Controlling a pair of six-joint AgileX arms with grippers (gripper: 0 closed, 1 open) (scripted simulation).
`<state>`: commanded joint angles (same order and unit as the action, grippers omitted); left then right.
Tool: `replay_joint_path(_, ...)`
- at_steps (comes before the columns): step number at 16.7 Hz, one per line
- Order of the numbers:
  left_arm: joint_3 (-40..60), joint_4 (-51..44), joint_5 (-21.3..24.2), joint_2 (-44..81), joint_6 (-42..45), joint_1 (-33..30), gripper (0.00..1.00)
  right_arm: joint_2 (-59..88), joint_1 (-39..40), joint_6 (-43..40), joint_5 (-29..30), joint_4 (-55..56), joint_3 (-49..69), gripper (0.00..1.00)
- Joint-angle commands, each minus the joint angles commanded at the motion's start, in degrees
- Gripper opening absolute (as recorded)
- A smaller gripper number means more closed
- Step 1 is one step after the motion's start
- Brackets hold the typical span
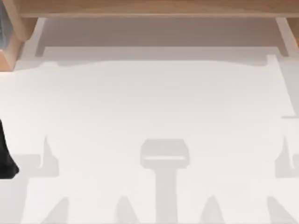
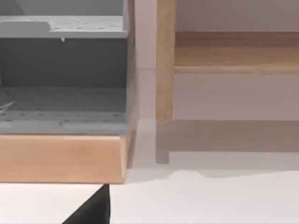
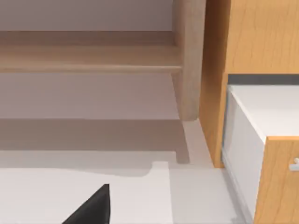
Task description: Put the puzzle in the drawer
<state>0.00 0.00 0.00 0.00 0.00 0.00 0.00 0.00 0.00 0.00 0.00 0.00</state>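
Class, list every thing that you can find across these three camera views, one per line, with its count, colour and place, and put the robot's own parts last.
Table: one, white, spanning the top view.
Wooden shelf frame: one, light wood, along the table's far edge.
Grey shelving unit: one, grey with perforated shelves, on a light wood base, at the table's left.
Drawer cabinet: one, light wood, with a white drawer pulled out, at the table's right.
Left arm: one, black, at the top view's left edge.
Left tool: black tip.
Right tool: black tip.
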Motion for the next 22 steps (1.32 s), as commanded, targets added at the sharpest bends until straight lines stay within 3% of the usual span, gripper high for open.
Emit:
replay_joint_path(7, 0.0, 0.0, 0.0, 0.0, 0.0, 0.0, 1.00, 9.2, 1.9, 0.4, 1.9, 1.2, 9.0, 1.00)
replay_joint_path(22, 0.0, 0.0, 0.0, 0.0, 0.0, 0.0, 1.00, 84.8, 13.2, 0.8, 14.6, 8.2, 74.5, 1.00)
